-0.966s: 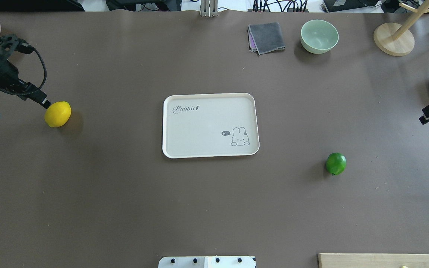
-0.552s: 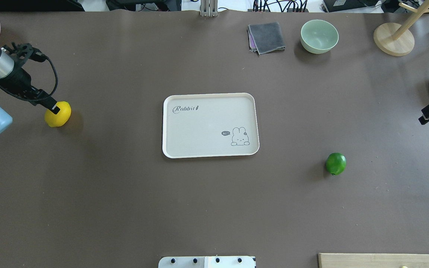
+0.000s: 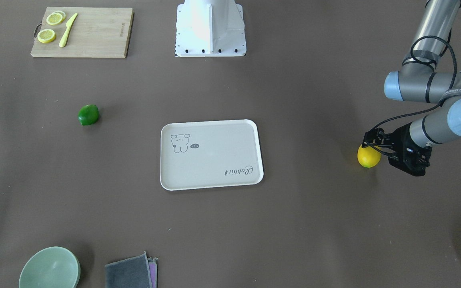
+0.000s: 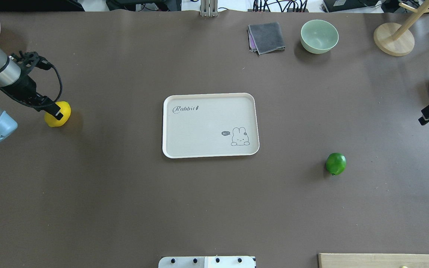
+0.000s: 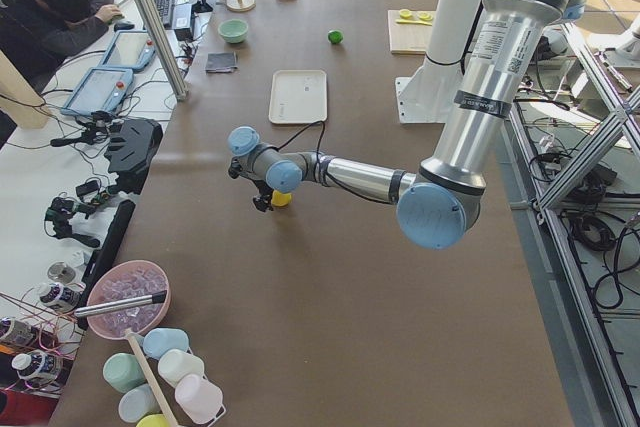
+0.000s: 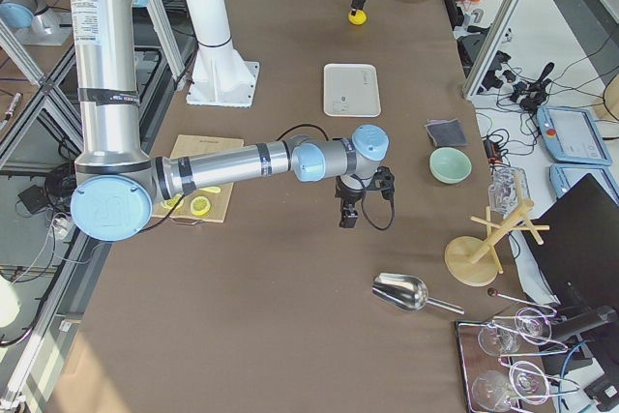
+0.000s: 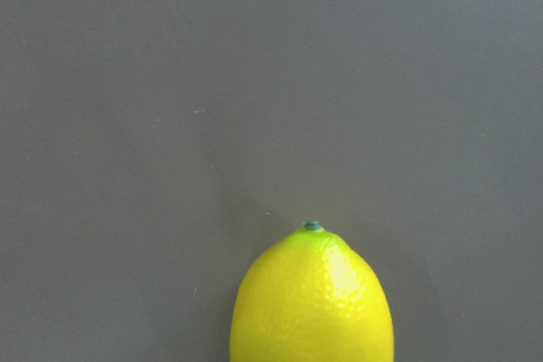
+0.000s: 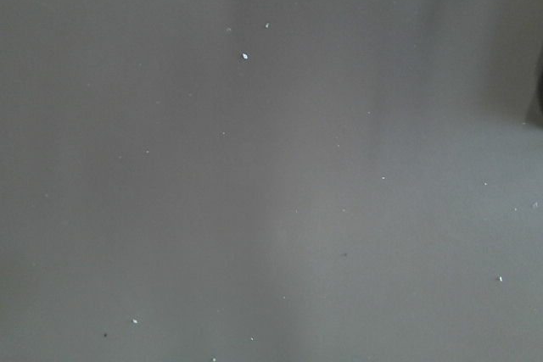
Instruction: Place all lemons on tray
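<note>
Left tool (image 4: 57,113) nearer lemon (image 4: 64,109), outside tray (image 4: 209,95)

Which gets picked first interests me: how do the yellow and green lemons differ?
The yellow lemon is bright yellow and looks slightly larger; the green lemon is dark green, smaller. The left gripper is at the yellow lemon; the green lemon lies alone. Both lie off the tray.
</note>
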